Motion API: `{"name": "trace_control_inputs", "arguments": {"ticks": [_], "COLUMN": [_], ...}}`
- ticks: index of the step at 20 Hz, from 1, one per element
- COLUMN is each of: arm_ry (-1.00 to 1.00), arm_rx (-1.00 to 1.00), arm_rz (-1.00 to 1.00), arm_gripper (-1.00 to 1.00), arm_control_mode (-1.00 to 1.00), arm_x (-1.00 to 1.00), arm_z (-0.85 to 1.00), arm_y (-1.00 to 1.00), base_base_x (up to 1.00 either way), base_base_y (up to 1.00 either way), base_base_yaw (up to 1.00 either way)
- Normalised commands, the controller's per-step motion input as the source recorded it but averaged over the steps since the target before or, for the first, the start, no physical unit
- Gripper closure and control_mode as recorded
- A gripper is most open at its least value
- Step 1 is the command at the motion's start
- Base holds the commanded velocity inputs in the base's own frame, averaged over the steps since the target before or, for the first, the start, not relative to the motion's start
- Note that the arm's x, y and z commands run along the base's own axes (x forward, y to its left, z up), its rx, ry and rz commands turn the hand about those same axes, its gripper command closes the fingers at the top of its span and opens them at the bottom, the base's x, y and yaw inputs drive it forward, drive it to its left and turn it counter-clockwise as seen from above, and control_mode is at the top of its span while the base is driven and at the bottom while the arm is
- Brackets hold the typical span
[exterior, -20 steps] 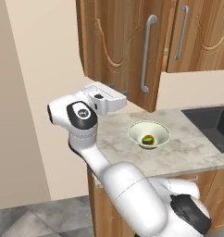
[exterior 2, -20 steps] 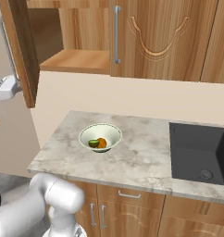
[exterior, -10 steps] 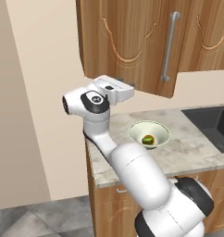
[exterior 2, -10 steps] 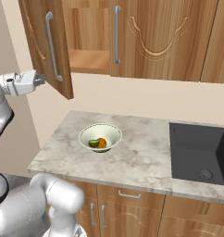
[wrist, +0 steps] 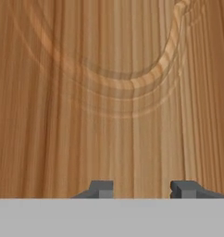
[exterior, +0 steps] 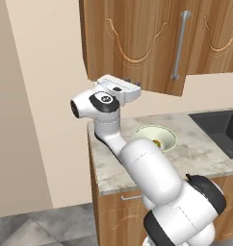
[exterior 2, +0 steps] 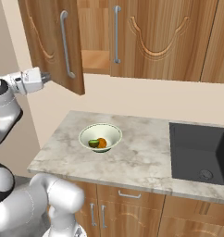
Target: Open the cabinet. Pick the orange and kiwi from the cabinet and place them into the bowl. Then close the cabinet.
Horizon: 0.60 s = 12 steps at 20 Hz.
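The cabinet (exterior 2: 53, 44) door swung nearer shut; fingers (wrist: 101, 187) apart, empty, facing it.

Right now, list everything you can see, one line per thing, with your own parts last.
cabinet: one, brown wood-grain wall unit above the counter; its left door stands part-open, the others shut.
bar handles: silver, vertical, one on each door.
bowl: one, pale greenish-white, on the counter left of the sink.
orange: one, bright orange, inside the bowl.
kiwi: one, green, inside the bowl beside the orange.
counter: one, grey marbled top.
sink: one, dark, set in the counter's right end.
lower unit: wooden doors and short handles, under the counter.
arm: white with dark joints.
gripper: jaws apart, empty, at the outer face of the part-open door.
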Motion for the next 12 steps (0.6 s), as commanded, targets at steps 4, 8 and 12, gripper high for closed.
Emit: {"name": "trace_control_inputs", "arguments": {"ticks": [4, 8, 12], "arm_ry": [-0.02, 0.00, 0.00], "arm_rx": [-0.03, -0.04, -0.03], "arm_rz": [0.11, 0.10, 0.11], "arm_gripper": [-1.00, -1.00, -1.00], "arm_control_mode": [-1.00, -1.00, -1.00], "arm_x": [0.43, 0.39, 0.38], "arm_z": [0.30, 0.32, 0.32], "arm_y": [-0.18, -0.16, -0.18], "base_base_x": [0.00, 0.00, 0.00], "base_base_y": [0.00, 0.00, 0.00], "base_base_yaw": [0.00, 0.00, 0.00]}}
